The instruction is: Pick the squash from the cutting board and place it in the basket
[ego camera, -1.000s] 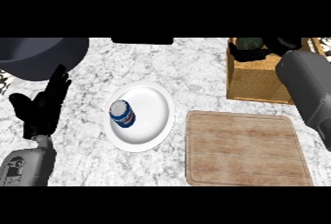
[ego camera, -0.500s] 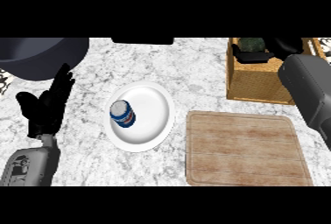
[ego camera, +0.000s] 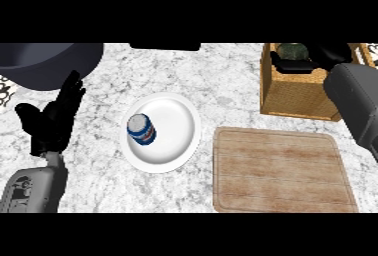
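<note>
Left hand (ego camera: pixel 52 120) rests open at the near left, fingers up, well apart from the bare board (ego camera: pixel 284 170), which no longer carries the squash. Far right, over the basket (ego camera: pixel 295 97), the right hand (ego camera: pixel 291 64) curls round the squash (ego camera: pixel 293 51), probably to lower it inside before letting go.
</note>
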### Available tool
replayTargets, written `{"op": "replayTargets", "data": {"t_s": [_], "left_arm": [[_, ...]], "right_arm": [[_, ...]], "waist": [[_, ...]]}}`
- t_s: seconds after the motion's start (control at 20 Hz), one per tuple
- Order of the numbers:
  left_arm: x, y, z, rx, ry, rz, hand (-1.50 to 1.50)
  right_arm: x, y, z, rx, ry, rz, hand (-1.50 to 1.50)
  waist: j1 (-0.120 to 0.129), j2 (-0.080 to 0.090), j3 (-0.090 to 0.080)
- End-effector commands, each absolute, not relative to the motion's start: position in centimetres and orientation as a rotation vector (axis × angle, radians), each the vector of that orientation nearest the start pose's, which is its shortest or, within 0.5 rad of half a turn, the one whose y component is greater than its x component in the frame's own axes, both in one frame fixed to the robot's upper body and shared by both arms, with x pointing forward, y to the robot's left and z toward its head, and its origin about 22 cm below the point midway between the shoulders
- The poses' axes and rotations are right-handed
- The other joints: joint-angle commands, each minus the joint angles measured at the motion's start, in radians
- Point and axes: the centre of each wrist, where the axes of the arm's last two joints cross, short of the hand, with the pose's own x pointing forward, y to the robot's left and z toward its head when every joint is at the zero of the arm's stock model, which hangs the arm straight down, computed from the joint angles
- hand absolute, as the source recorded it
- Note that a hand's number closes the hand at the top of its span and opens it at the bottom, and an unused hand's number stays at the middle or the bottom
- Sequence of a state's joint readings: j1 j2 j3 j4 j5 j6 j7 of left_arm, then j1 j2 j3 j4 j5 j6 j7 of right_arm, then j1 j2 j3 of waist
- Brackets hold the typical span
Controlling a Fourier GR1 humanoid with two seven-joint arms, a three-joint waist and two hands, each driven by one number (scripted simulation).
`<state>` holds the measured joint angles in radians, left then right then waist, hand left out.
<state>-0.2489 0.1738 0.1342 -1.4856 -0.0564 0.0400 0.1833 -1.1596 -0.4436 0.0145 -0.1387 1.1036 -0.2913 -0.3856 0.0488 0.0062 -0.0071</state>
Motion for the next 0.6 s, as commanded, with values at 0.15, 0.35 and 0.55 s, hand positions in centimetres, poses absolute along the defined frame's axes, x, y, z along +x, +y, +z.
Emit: {"op": "replayTargets", "data": {"t_s": [0.15,0.35,0.55], "left_arm": [[29.0,28.3,5.0,0.239,-1.539,-0.058,0.0],[29.1,29.4,6.0,0.261,-1.542,-0.061,0.0],[29.3,27.8,4.5,0.259,-1.533,-0.072,0.0]], "right_arm": [[45.6,-28.5,9.8,-1.034,-1.304,1.415,1.5],[45.1,-29.1,8.8,-1.085,-1.185,1.436,1.5],[44.9,-30.4,9.2,-1.096,-1.211,1.304,-1.5]], "waist": [[0.005,0.01,0.008],[0.002,0.011,0.008],[0.003,0.017,0.009]]}}
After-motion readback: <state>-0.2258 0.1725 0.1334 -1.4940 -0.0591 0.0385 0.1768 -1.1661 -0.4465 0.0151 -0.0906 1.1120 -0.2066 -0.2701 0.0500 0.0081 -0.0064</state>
